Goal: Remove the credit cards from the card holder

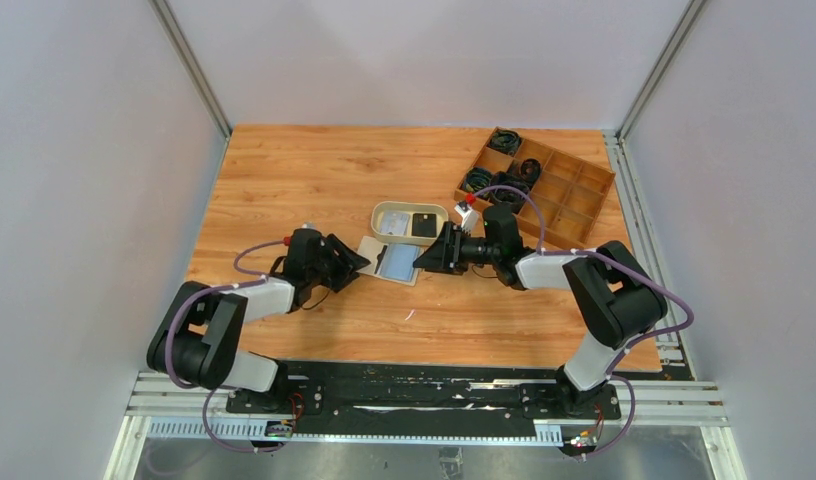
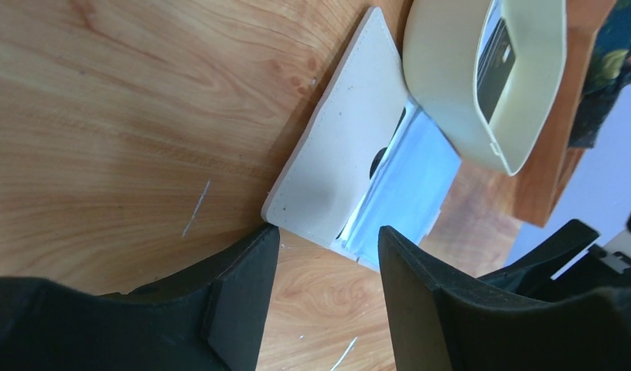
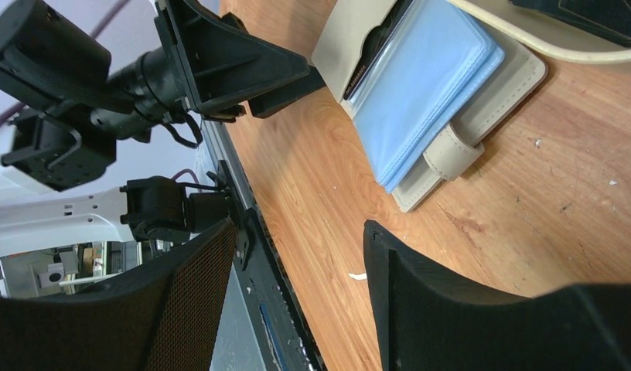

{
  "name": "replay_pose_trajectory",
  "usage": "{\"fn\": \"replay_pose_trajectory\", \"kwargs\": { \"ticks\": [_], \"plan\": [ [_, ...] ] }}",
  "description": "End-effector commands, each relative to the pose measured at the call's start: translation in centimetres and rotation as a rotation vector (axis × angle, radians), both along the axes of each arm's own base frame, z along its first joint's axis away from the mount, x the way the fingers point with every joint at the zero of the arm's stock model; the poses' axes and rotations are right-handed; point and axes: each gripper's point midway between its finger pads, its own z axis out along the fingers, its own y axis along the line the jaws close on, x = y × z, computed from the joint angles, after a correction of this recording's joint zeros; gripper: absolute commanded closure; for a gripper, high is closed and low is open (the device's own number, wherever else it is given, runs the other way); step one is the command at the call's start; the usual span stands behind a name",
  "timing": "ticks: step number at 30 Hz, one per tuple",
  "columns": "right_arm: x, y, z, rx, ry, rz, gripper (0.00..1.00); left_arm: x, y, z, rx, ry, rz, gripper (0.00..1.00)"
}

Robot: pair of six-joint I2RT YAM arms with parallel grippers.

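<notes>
Wooden table (image 1: pixel 284 180), seen from above: one card holder (image 1: pixel 372 250) lies open at centre, with pale blue plastic card (image 1: pixel 397 262) sleeves showing on its right-hand leaf. Left gripper (image 1: pixel 358 263) and right gripper (image 1: pixel 422 263) flank it, fingers spread, gripping nothing. One oval dish (image 1: pixel 381 222) sits just behind.

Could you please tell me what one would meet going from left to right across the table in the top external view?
left gripper → card holder → right gripper → wooden compartment tray
</notes>
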Motion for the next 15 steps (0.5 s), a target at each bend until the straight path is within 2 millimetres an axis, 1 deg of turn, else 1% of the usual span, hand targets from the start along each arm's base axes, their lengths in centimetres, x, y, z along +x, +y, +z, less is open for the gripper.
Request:
{"fn": "replay_pose_trajectory", "kwargs": {
  "ticks": [1,6,9,12,15],
  "plan": [
    [0.4,0.0,-0.1,0.011,-0.009,-0.017,0.35,-3.4,3.2,-4.7,0.083,0.126,0.168,0.39],
    [0.4,0.1,0.0,0.025,-0.01,-0.021,0.35,-3.0,4.3,-4.2,0.065,0.08,0.27,0.39],
    [0.4,0.1,0.0,0.032,-0.01,-0.024,0.35,-2.7,4.7,-3.9,0.041,0.046,0.316,0.39],
    [0.4,0.2,0.0,0.039,-0.009,-0.025,0.35,-1.8,4.5,-3.4,0.01,0.011,0.331,0.39],
    [0.5,0.2,-0.1,0.04,-0.004,-0.028,0.35,-1.3,3.7,-3.7,-0.022,0.017,0.322,0.39]
  ]
}}
